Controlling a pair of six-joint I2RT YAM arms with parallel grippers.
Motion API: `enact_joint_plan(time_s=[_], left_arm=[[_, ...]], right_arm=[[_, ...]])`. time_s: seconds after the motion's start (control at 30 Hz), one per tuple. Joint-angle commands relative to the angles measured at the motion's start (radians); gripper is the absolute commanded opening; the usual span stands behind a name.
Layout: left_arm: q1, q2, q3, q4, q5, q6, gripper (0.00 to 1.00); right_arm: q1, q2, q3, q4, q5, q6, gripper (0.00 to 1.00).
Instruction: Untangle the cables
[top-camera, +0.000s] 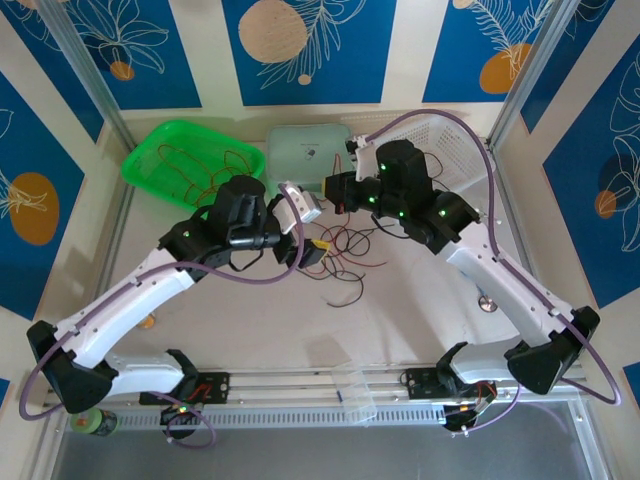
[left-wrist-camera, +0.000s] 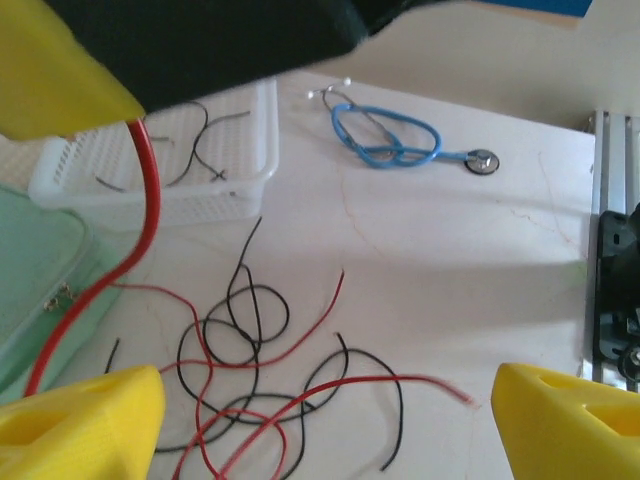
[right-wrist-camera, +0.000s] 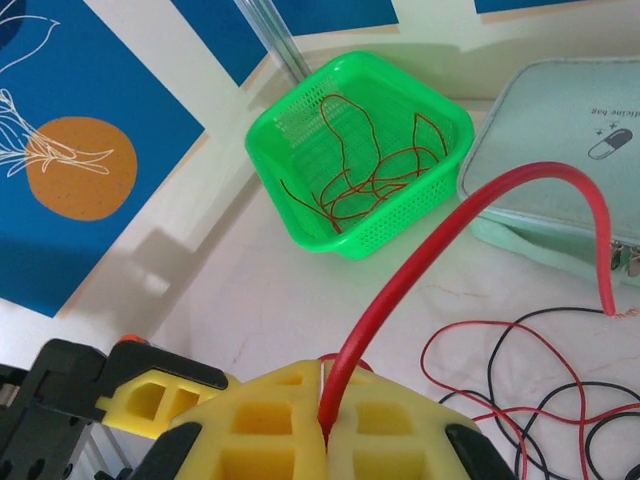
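Right tool (right-wrist-camera: 322, 425) clamps one red cable (right-wrist-camera: 430, 245), raised so it slides free of the tangle (left-wrist-camera: 245, 405) on the desk (left-wrist-camera: 450, 260), lower centre of the left wrist view. Left tool (left-wrist-camera: 325, 425) gapes above the tangle, probably to pin it. Green basket (right-wrist-camera: 300, 215), upper centre of the right wrist view, takes the reds.

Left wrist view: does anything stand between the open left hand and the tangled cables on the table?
Almost nothing. The left hand hovers open over the tangled cables, and nothing covers them. One red cable, pinched in the shut right hand, hangs down the left side of that view, close to one finger.
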Motion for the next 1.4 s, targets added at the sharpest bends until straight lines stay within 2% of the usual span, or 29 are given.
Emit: enact_joint_plan(time_s=[0.0,0.1,0.2,0.4,0.5,0.6,0.67,0.87,1.1,1.13,1.17,1.23,1.27,1.33,1.37], left_arm=[[-0.002,-0.023,-0.017,-0.014,-0.165,-0.019,0.88],[-0.001,-0.011,0.007,0.001,-0.371,-0.015,0.91],[-0.001,0.027,0.031,0.018,-0.477,0.023,0.92],[-0.001,0.081,0.024,0.097,-0.465,0.083,0.92],[-0.001,0.103,0.022,0.104,-0.448,0.094,0.88],[-0.003,0.102,0.005,0.121,-0.450,0.092,0.73],[-0.001,0.089,-0.008,0.131,-0.448,0.087,0.53],[-0.001,0.038,-0.033,0.145,-0.439,0.070,0.02],[0.000,-0.015,-0.056,0.196,-0.513,0.047,0.00],[0.002,-0.022,-0.056,0.203,-0.531,0.043,0.00],[0.004,-0.024,-0.050,0.208,-0.548,0.040,0.00],[0.014,-0.023,-0.031,0.203,-0.591,0.038,0.00],[0.021,-0.019,-0.019,0.200,-0.609,0.036,0.00],[0.053,-0.004,0.007,0.191,-0.642,0.032,0.00],[0.070,0.005,0.018,0.186,-0.649,0.028,0.00]], right_arm=[[-0.002,0.004,-0.005,0.029,-0.013,0.015,0.00],[0.001,-0.003,-0.004,0.018,-0.013,0.012,0.00],[0.003,-0.006,-0.004,0.011,-0.025,0.015,0.00],[0.004,0.000,-0.002,0.012,-0.074,0.030,0.00],[0.004,-0.003,-0.001,0.013,-0.080,0.032,0.00],[0.003,-0.007,-0.001,0.013,-0.078,0.031,0.00],[0.003,-0.010,-0.003,0.011,-0.076,0.030,0.00],[-0.005,-0.004,-0.016,0.018,-0.075,0.041,0.00],[-0.013,0.006,-0.033,0.028,-0.074,0.076,0.00],[-0.016,0.006,-0.038,0.027,-0.071,0.082,0.03],[-0.018,0.006,-0.040,0.026,-0.068,0.090,0.11],[-0.028,0.001,-0.053,0.026,-0.063,0.106,0.44],[-0.032,-0.003,-0.062,0.030,-0.065,0.113,0.54],[-0.041,-0.012,-0.079,0.036,-0.071,0.125,0.71],[-0.044,-0.017,-0.087,0.036,-0.071,0.127,0.75]])
